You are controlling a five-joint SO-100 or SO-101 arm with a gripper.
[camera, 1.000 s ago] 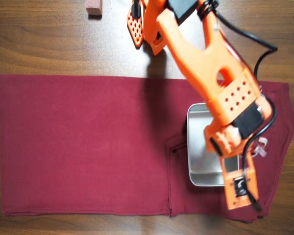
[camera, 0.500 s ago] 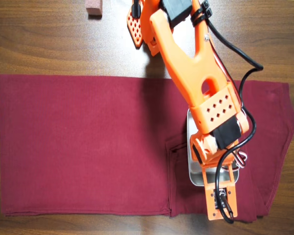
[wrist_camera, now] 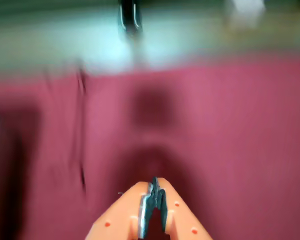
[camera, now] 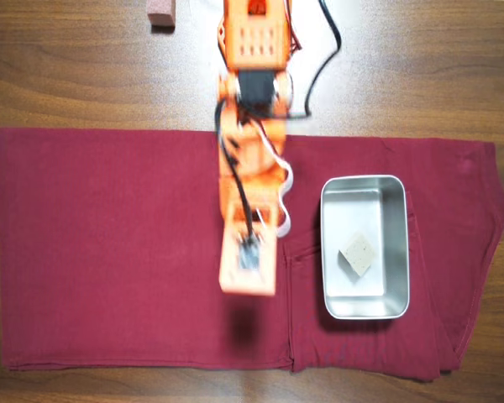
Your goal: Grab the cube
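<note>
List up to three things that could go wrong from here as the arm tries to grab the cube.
1. The cube lies inside the metal tray, so the fingers may hit the rim or push the tray across the red cloth.
2. The gripper looks closed in the wrist view; it must open first.
3. The cube sits turned cornerwise to the tray walls, so it may slip.

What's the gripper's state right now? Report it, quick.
Gripper: closed and empty in the wrist view; the cube sits in the metal tray, apart from it.
</note>
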